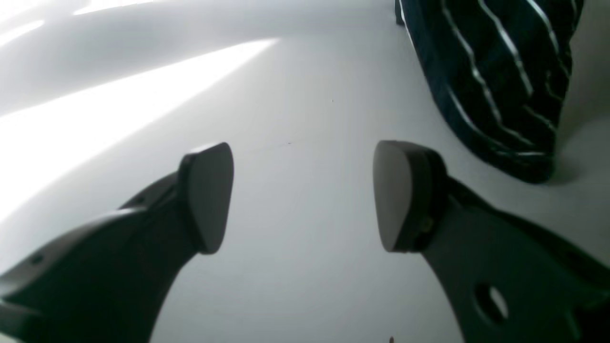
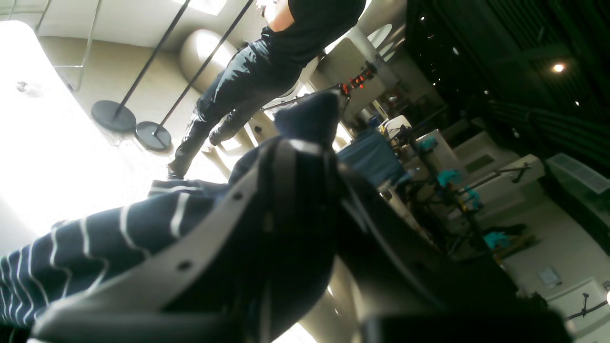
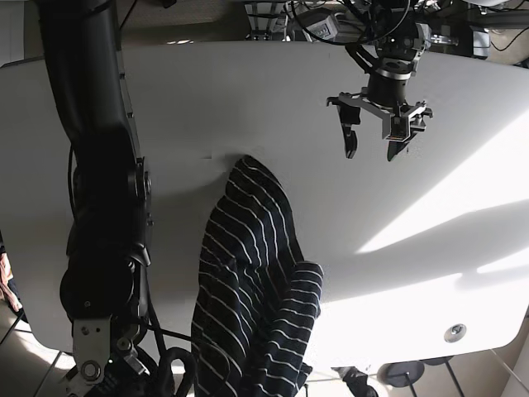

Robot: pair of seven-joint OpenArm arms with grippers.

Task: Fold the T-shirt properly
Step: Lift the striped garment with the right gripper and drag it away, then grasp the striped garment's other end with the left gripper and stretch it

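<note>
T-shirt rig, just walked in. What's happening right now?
Mid-fold. The right tool is shut on the striped T-shirt, a bunch of fabric poking out between its fingers, with the rest draping down to the white table. The shirt is crumpled, not flat. The left tool hangs open above bare table, off to the shirt's side, holding nothing.

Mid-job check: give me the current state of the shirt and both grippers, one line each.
T-shirt: bunched, not flat, unfolded; one end lifted off the table.
Right gripper: shut on T-shirt, dark fabric pinched at its tip.
Left gripper: open, empty, over bare table beside the shirt.
</note>
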